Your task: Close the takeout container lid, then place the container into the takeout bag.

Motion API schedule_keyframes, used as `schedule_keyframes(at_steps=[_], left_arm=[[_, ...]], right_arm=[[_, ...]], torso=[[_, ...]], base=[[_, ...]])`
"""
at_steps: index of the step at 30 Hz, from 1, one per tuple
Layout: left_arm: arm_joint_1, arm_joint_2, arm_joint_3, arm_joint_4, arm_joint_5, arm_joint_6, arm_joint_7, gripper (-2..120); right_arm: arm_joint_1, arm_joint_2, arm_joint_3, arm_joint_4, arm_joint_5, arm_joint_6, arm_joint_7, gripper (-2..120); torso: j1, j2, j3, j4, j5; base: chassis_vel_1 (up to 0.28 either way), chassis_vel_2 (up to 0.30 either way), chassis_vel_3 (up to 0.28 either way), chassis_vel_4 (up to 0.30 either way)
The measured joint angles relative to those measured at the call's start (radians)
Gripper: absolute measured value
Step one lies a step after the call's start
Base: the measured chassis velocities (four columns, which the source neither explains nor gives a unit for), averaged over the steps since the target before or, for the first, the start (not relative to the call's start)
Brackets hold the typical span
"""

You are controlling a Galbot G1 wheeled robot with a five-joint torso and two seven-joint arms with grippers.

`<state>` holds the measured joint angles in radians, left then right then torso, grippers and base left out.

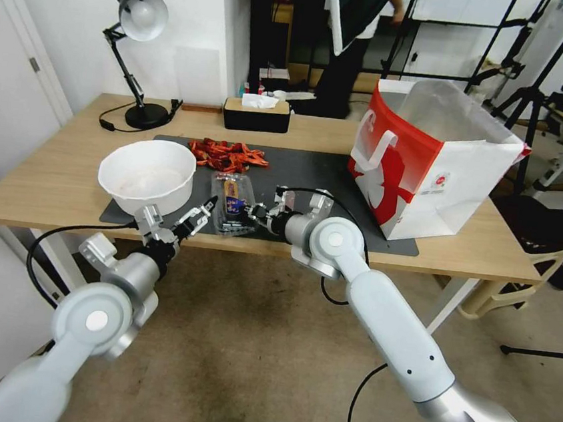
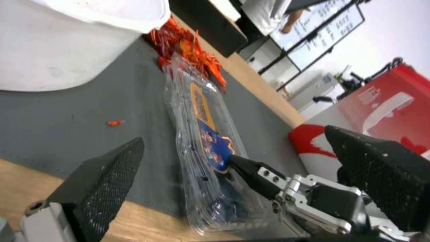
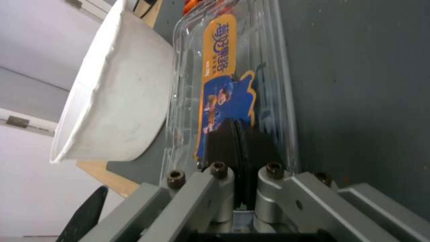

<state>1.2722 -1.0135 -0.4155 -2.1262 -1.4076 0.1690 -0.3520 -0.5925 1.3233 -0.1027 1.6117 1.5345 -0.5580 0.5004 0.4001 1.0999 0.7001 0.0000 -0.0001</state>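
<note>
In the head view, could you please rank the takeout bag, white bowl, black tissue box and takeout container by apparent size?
1. Takeout bag
2. White bowl
3. Black tissue box, though it sits farther back
4. Takeout container, close to the tissue box in apparent size

The right end effector (image 1: pixel 249 212) reaches in with fingers pressed together, while the left end effector (image 1: pixel 202 215) gapes wide.

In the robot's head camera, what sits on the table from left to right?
Lamp → white bowl → left gripper → container → right gripper → bag.
</note>
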Motion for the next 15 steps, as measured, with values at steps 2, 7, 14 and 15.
schedule_keyframes(at_steps=[2, 7, 14, 15], left_arm=[[-0.029, 0.018, 0.003, 0.025, -0.026, 0.025, -0.001, 100], [-0.068, 0.033, 0.013, 0.054, -0.066, 0.058, -0.001, 100], [-0.198, 0.062, 0.048, 0.132, -0.107, 0.135, -0.02, 100], [-0.198, 0.062, 0.048, 0.132, -0.107, 0.135, -0.02, 100]], right_arm=[[0.0, 0.0, -0.002, 0.0, -0.004, -0.004, 0.0, 0], [0.0, -0.001, -0.004, 0.0, -0.013, -0.009, -0.003, 0], [0.0, -0.009, -0.009, 0.007, -0.019, -0.013, -0.004, 0], [0.0, -0.009, -0.009, 0.007, -0.019, -0.013, -0.004, 0]], torso=[[0.0, 0.0, 0.0, 0.0, 0.0], [0.0, 0.0, 0.0, 0.0, 0.0001], [0.0, 0.0, 0.0, -0.0002, 0.0001], [0.0, 0.0, 0.0, -0.0002, 0.0001]], base=[[0.0, 0.0, 0.0, 0.0], [0.0, 0.0, 0.0, 0.0], [0.0, 0.0, 0.0, 0.0], [0.0, 0.0, 0.0, 0.0]])
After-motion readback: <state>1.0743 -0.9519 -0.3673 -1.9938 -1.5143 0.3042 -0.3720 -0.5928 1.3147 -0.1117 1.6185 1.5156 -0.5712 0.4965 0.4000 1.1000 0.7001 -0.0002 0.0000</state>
